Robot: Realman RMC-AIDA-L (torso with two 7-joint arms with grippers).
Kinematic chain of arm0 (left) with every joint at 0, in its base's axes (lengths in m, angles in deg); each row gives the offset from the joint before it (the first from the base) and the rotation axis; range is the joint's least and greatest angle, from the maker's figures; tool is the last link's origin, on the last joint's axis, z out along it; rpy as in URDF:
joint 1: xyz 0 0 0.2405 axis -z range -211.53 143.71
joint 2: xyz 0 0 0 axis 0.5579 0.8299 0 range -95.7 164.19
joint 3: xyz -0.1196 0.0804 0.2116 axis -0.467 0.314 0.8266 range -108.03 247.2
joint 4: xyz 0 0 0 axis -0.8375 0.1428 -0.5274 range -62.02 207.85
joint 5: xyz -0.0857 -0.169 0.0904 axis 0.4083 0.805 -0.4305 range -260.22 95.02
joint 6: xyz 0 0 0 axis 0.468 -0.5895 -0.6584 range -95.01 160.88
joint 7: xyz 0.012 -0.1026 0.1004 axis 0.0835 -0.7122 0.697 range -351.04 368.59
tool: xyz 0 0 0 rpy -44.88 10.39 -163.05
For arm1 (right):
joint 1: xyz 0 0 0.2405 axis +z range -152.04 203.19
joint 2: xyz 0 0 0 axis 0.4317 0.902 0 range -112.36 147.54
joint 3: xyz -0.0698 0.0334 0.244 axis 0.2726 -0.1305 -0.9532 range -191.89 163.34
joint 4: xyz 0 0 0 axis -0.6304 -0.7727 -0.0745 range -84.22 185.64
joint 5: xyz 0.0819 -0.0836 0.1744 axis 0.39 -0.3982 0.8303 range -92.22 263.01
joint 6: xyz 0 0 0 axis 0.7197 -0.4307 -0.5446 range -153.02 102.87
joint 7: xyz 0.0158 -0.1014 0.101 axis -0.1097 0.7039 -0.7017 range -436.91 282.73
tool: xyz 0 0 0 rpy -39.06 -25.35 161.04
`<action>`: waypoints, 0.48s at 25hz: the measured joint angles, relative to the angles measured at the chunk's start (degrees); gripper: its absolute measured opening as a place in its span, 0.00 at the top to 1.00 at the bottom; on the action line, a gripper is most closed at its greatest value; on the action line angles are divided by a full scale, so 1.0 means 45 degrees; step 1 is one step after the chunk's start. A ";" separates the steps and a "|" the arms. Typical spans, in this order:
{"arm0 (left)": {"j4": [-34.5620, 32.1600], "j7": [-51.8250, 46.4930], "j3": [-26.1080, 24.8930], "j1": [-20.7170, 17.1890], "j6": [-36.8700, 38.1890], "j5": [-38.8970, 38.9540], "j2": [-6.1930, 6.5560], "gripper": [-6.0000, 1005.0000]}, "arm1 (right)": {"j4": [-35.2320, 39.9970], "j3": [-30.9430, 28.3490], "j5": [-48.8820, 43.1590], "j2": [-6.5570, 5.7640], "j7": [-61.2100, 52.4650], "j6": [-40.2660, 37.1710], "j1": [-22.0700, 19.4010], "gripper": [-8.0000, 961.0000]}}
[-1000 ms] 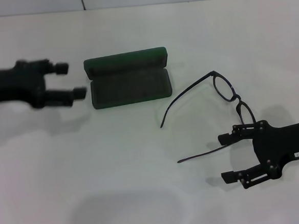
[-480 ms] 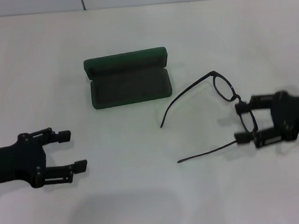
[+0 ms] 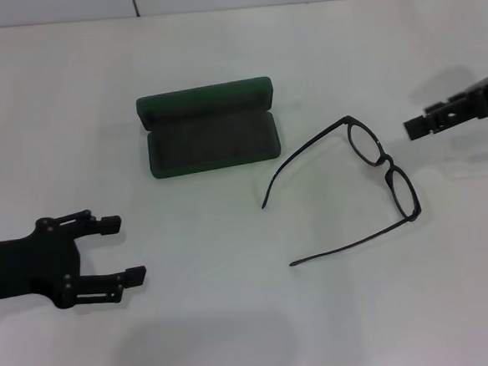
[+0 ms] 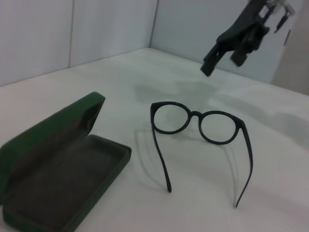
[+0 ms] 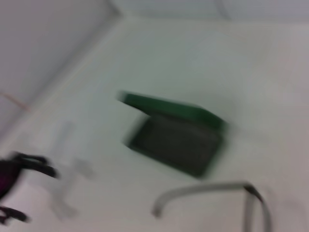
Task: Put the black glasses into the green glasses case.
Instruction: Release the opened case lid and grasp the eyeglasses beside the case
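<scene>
Thin black-framed glasses lie unfolded on the white table, just right of the open dark green hard-shell case — nothing between them. Left gripper hovers near-left, fingers spread, empty. Right gripper raised far right — fingers open.

My right gripper is now off the black glasses, up at the head view's right edge. My left gripper, earlier upper left beside the green glasses case, sits lower left.
</scene>
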 joint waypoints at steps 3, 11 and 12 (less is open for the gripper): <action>0.0005 0.0044 0.0052 0.0201 0.0001 -0.0029 -0.0015 0.11 | -0.0389 0.0054 -0.2049 -0.0132 -0.2116 -0.0213 0.1015 0.08; 0.0005 0.0434 0.0066 0.0272 0.0006 -0.0162 -0.0065 0.11 | -0.1251 0.0086 -0.5939 0.0677 -0.4707 -0.0169 0.3236 0.10; 0.0005 0.0532 0.0067 0.0276 0.0009 -0.0198 -0.0071 0.11 | -0.1236 0.0093 -0.6368 0.0826 -0.5017 -0.0069 0.3431 0.10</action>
